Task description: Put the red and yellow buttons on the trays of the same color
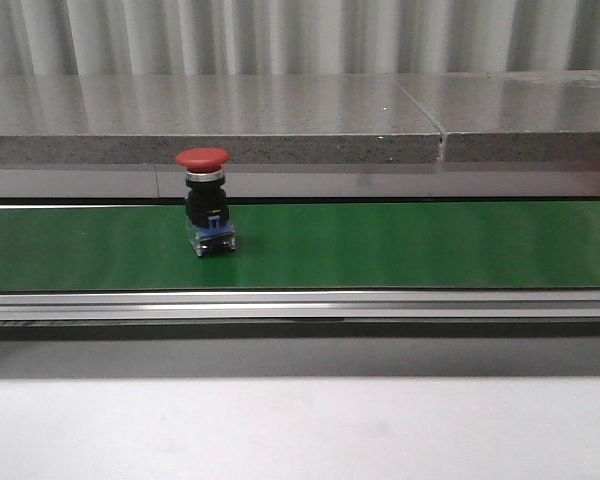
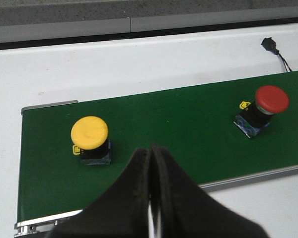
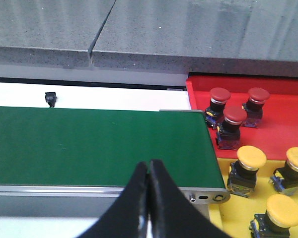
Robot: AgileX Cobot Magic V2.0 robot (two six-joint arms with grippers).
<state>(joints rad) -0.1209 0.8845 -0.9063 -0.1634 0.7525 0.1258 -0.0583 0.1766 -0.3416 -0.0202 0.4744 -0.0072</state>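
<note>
Buttons (image 2: 90, 133) beyond closed left fingers (image 2: 139, 168)

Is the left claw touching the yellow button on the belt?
Apart. The left wrist view shows green belt between the shut left claw and the yellow button.

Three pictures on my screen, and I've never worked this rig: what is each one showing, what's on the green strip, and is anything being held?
It is a two-armed robot at a green conveyor belt. The front view looks forward over the belt and shows one red button standing on it.

The other two pictures come from cameras on the wrists. The dark wedge low in each is that arm's hand. The left hand is shut and empty, above the belt; its view shows a yellow button and the red button on the belt.

The right hand is also shut and empty, near the belt's end. Beside that end sit a red tray with three red buttons and a yellow tray with three yellow ones showing.
</note>
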